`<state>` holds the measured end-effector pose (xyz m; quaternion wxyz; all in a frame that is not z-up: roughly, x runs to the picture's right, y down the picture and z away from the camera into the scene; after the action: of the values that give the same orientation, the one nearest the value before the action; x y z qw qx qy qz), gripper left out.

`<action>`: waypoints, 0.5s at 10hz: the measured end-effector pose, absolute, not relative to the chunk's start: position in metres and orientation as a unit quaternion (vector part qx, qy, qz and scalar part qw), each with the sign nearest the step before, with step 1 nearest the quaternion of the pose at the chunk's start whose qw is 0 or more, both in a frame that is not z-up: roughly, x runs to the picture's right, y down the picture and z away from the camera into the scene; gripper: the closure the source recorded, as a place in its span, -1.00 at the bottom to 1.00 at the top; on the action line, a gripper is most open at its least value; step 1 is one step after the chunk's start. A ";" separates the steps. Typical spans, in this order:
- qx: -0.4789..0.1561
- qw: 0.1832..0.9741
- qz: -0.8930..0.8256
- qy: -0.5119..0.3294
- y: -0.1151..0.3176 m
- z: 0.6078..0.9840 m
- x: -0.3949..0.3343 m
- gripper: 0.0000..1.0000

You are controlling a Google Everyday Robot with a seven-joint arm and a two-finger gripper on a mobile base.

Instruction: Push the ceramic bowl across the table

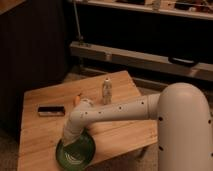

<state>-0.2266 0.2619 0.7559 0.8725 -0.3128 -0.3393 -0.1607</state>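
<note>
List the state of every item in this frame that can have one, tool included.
ceramic bowl: upright, at the table's near edge, seemingly overhanging it.
tool: lowered onto the bowl's far side, largely hidden by the arm.
small bottle: standing upright mid-table, apart from the arm.
black object: lying flat, apart from the bowl.
orange item: partly hidden behind the arm.
table: level, bearing all of these.

**Gripper (70,141) at the ceramic bowl (76,154), near edge of the table (42,136).**
You see the bowl at the table's near-left edge, partly overhanging it. The gripper meets the bowl's far rim, at the end of the white arm (120,110) that reaches over the table from its right side. A small bottle (106,91) stands near the table's centre, and a dark flat block (51,110) lies toward its left side.
</note>
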 end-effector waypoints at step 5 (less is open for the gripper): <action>-0.320 0.879 -0.128 -0.330 0.240 0.795 -0.221 1.00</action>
<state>-0.2214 0.2401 0.7952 0.8788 -0.3203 -0.3299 -0.1280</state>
